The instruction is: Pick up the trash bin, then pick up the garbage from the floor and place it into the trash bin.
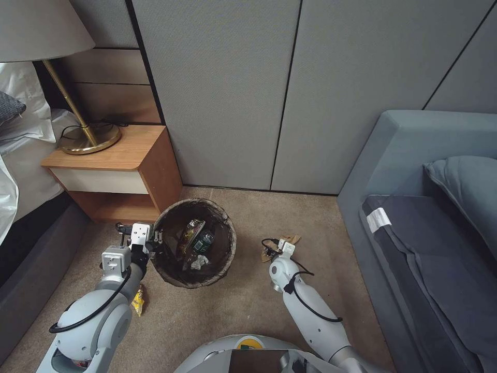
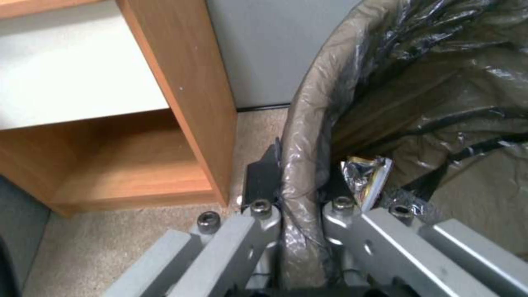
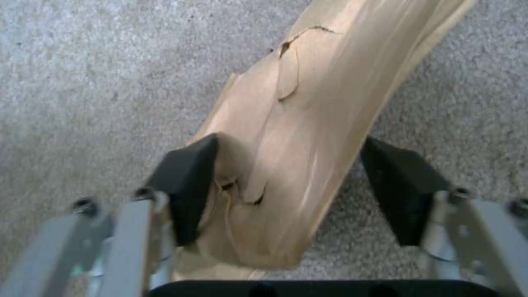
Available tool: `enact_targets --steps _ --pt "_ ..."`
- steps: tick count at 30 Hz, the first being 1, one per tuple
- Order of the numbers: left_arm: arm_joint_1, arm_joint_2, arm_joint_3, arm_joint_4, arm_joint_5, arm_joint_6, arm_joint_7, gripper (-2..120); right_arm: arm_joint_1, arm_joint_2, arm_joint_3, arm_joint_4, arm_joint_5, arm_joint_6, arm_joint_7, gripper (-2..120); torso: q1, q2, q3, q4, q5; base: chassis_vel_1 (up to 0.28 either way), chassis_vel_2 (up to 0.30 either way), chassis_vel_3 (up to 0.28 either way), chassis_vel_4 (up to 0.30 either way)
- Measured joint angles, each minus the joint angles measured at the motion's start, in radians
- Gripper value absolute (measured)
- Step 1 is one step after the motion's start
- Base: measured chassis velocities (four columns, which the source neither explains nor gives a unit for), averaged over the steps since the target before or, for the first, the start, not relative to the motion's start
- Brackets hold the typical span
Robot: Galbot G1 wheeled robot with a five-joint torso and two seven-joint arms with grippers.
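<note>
left gripper (image 2: 300, 206) clamped on trash bin (image 1: 194, 242) rim, right gripper (image 3: 291, 189) spread wide astride tan paper scrap (image 3: 291, 136), lengthwise between fingers

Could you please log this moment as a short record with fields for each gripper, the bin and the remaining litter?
left gripper: shut on the rim of the trash bin, beside the nightstand
right gripper: open, fingers straddling the tan paper scrap on the carpet
bin contents: bottle with green label, shiny wrapper, white tissue
litter on floor: yellow wrapper by the left arm
</note>
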Motion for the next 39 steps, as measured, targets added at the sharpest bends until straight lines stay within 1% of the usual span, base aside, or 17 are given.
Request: enact_targets --steps 3,4,7,8,11,16,18,21,24,25,28,29,32,33,36,37,39 --pt "-0.001 -0.001 0.001 0.006 0.001 0.001 0.002 3 0.003 0.0 0.0 -0.004 -0.004 0.004 -0.004 45 0.0 0.0 0.0 0.0 0.0 0.0 0.0 0.0 0.0" --pt "-0.001 -0.001 0.001 0.006 0.001 0.001 0.002 3 0.003 0.0 0.0 -0.004 -0.004 0.004 -0.004 45 0.0 0.0 0.0 0.0 0.0 0.0 0.0 0.0 0.0" --pt "-0.005 -0.002 0.003 0.01 0.002 0.002 0.002 3 0.01 0.0 -0.001 -0.017 -0.01 0.009 -0.01 31 0.0 0.0 0.0 0.0 0.0 0.0 0.0 0.0 0.0" --pt "-0.005 -0.002 0.003 0.01 0.002 0.002 0.002 3 0.01 0.0 -0.001 -0.017 -0.01 0.009 -0.01 31 0.0 0.0 0.0 0.0 0.0 0.0 0.0 0.0 0.0" --pt "-0.009 -0.006 0.006 0.017 0.003 0.003 0.002 3 0.014 0.001 -0.001 -0.023 -0.014 0.012 -0.013 16 0.0 0.0 0.0 0.0001 0.0 0.0 0.0 0.0 0.0" --pt "-0.014 -0.01 0.01 0.023 0.004 0.003 0.002 3 0.014 0.001 -0.001 -0.022 -0.022 0.014 -0.014 6 0.0 0.0 0.0 0.0001 0.0001 0.0 0.0 0.0 0.0" --pt "-0.015 -0.015 0.013 0.025 0.006 0.003 0.002 3 0.013 -0.003 0.001 -0.017 -0.066 0.026 -0.021 0 0.0 0.0 0.0 0.0001 0.0001 0.0 0.0 0.0 0.0" --pt "-0.015 -0.018 0.013 0.026 0.008 0.003 0.002 3 0.004 -0.013 0.003 0.005 -0.116 0.041 -0.032 0 0.0 0.0 0.0 -0.0001 0.0 0.0 0.0 0.0 0.0" --pt "-0.013 -0.021 0.013 0.028 0.01 0.003 0.002 3 -0.034 -0.053 0.009 0.136 -0.203 0.052 -0.059 0 0.0 0.0 0.0 0.0 0.0001 0.0 0.0 0.0 0.0" --pt "-0.013 -0.021 0.013 0.028 0.01 0.003 0.002 3 -0.034 -0.053 0.009 0.136 -0.203 0.052 -0.059 0 0.0 0.0 0.0 0.0 0.0001 0.0 0.0 0.0 0.0" --pt "-0.013 -0.023 0.013 0.03 0.011 0.002 0.001 3 -0.073 -0.101 0.017 0.265 -0.267 0.053 -0.089 0 0.0 0.0 0.0 -0.0003 0.0 0.0 0.0 0.0 0.0" --pt "-0.013 -0.023 0.013 0.03 0.011 0.002 0.001 3 -0.073 -0.101 0.017 0.265 -0.267 0.053 -0.089 0 0.0 0.0 0.0 -0.0003 0.0 0.0 0.0 0.0 0.0" --pt "-0.012 -0.02 0.013 0.032 0.011 0.002 0.001 3 -0.113 -0.161 0.038 0.423 -0.316 0.041 -0.136 0 0.0 0.0 0.0 0.0001 0.0001 0.0 0.0 0.0 0.0" --pt "-0.012 -0.02 0.013 0.032 0.011 0.002 0.001 3 -0.113 -0.161 0.038 0.423 -0.316 0.041 -0.136 0 0.0 0.0 0.0 0.0001 0.0001 0.0 0.0 0.0 0.0" --pt "-0.014 -0.015 0.018 0.038 0.006 0.003 -0.001 3 -0.154 -0.204 0.077 0.589 -0.331 -0.016 -0.203 0 0.0 0.0 0.0 -0.0001 0.0002 0.0 0.0 0.0 0.0" --pt "-0.014 -0.015 0.018 0.038 0.006 0.003 -0.001 3 -0.154 -0.204 0.077 0.589 -0.331 -0.016 -0.203 0 0.0 0.0 0.0 -0.0001 0.0002 0.0 0.0 0.0 0.0" --pt "-0.017 -0.015 0.022 0.045 0.006 0.006 -0.011 3 -0.174 -0.239 0.084 0.696 -0.321 -0.052 -0.233 0 0.0 0.0 0.0 -0.0001 0.0 0.0 0.0 0.0 0.0"
